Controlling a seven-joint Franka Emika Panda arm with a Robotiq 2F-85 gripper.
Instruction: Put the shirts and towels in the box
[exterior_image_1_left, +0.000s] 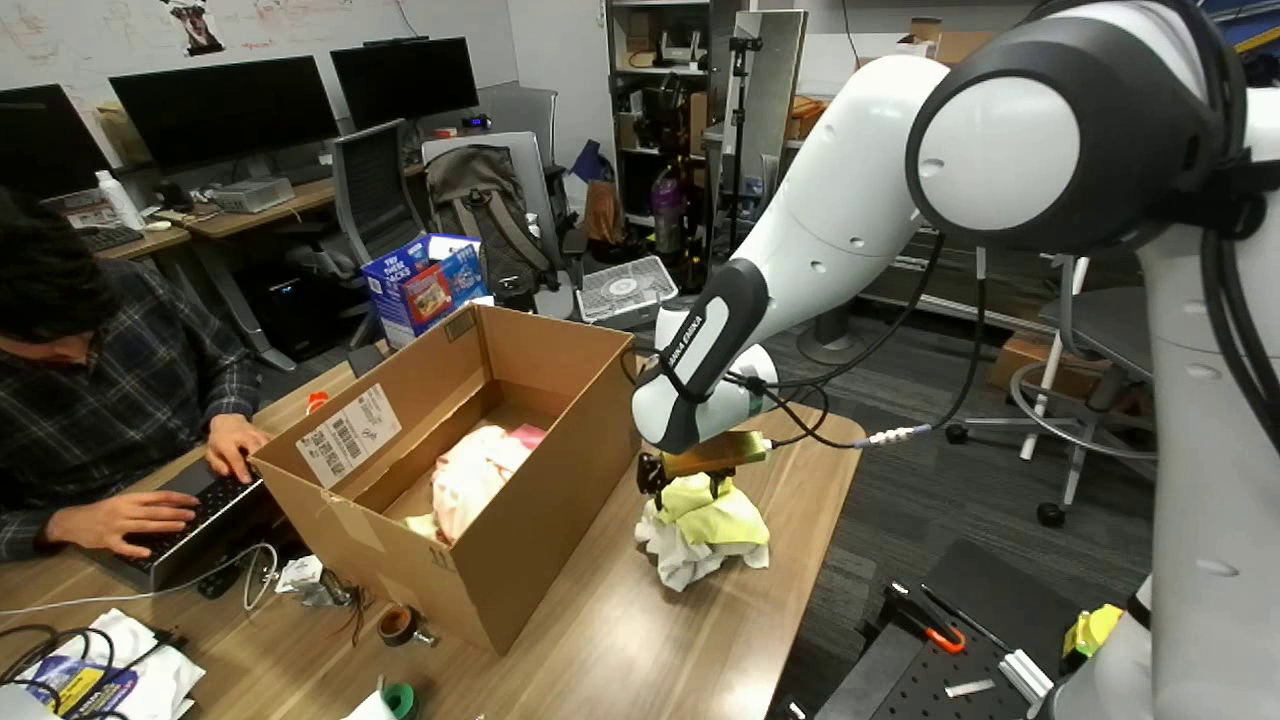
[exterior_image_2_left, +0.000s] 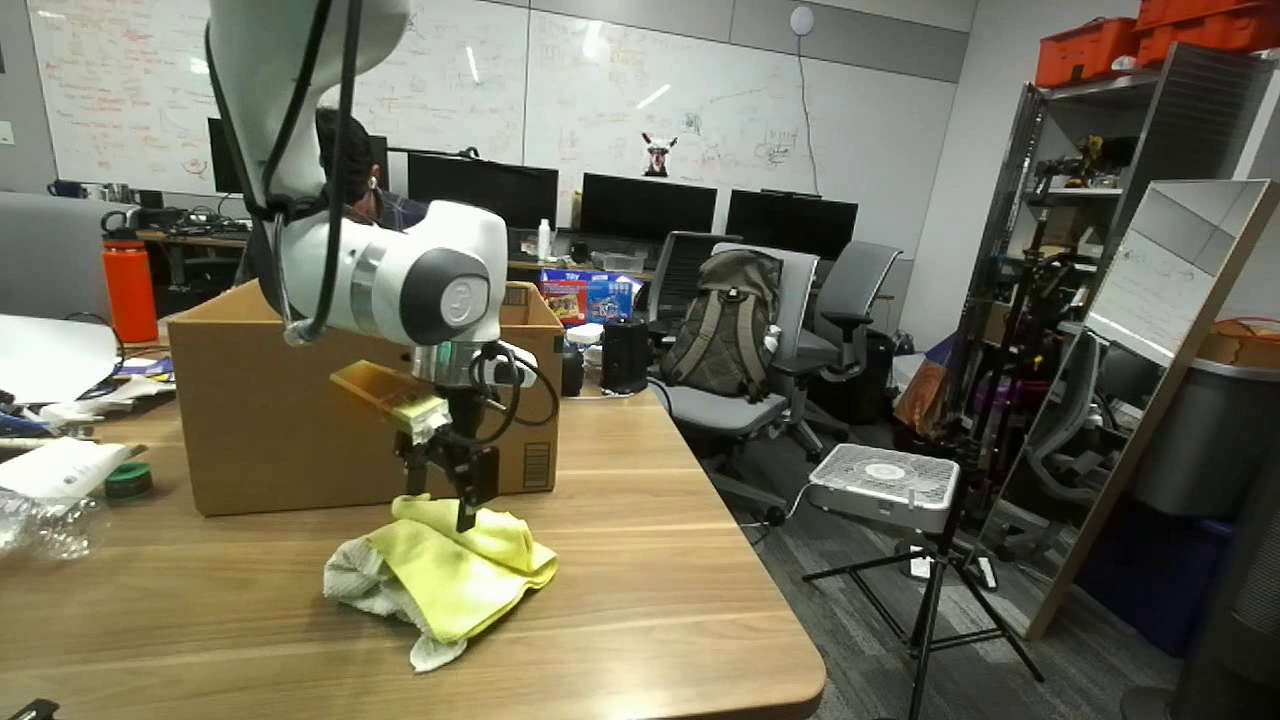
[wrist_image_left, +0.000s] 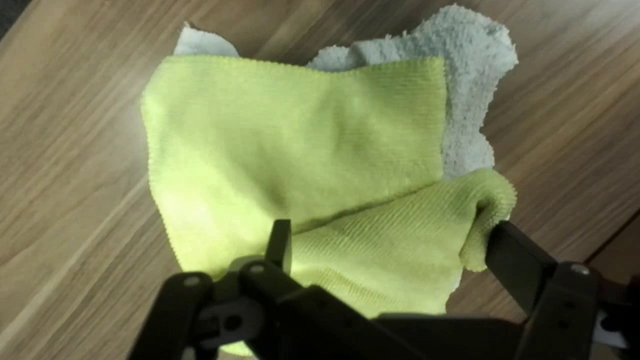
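Lying rumpled on the table (exterior_image_2_left: 660, 600) near the box (exterior_image_1_left: 555, 510), the yellow-green towel (wrist_image_left: 300, 120) overlaps a fuzzy whitish cloth (wrist_image_left: 472, 95). In the wrist view the towel's stitched edge faces the top and its fold slants up rightward; with the lower end partly hidden, its long axis is hard to judge. Released, the gripper (wrist_image_left: 392, 232) straddles the folded part.

Yellow cloth (wrist_image_left: 300, 125) is showing ribbing; white cloth (wrist_image_left: 472, 90), rough pile. Box (exterior_image_1_left: 545, 530) is presenting matt cardboard; table (exterior_image_1_left: 640, 650), glossy wood.

Box (exterior_image_1_left: 400, 560) open above, side wall (exterior_image_1_left: 572, 505) (upright) facing cloths (exterior_image_1_left: 712, 520)
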